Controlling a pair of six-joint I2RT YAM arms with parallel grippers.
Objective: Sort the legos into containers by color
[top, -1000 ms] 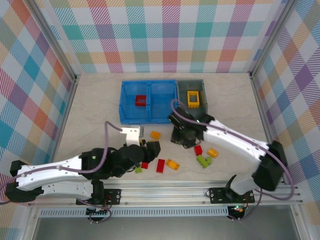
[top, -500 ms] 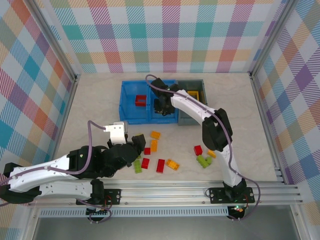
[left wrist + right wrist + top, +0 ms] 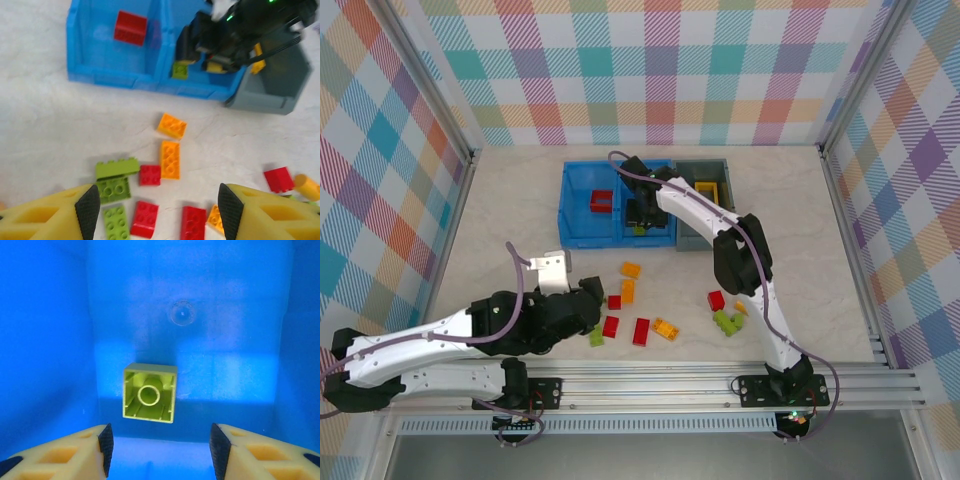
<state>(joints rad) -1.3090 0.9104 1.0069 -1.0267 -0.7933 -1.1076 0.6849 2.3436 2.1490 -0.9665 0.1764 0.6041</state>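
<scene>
Lego (image 3: 149,392) (lime) sits loose ahead of right gripper (image 3: 159,434), jaws apart; prob light, stiff, slick: pinch flat sides.

walls: pastel plaid-patterned panels (image 3: 660,70) on three sides, checks of pink, teal, yellow and purple | counter: cream marbled flat counter (image 3: 510,220) | frame: silver metal corner posts (image 3: 432,95), ribbed silver rail (image 3: 650,385) along near edge | light: even, shadows soft

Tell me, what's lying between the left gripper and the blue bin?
Loose legos on the table, seen in the left wrist view: orange, red and green bricks.
</scene>
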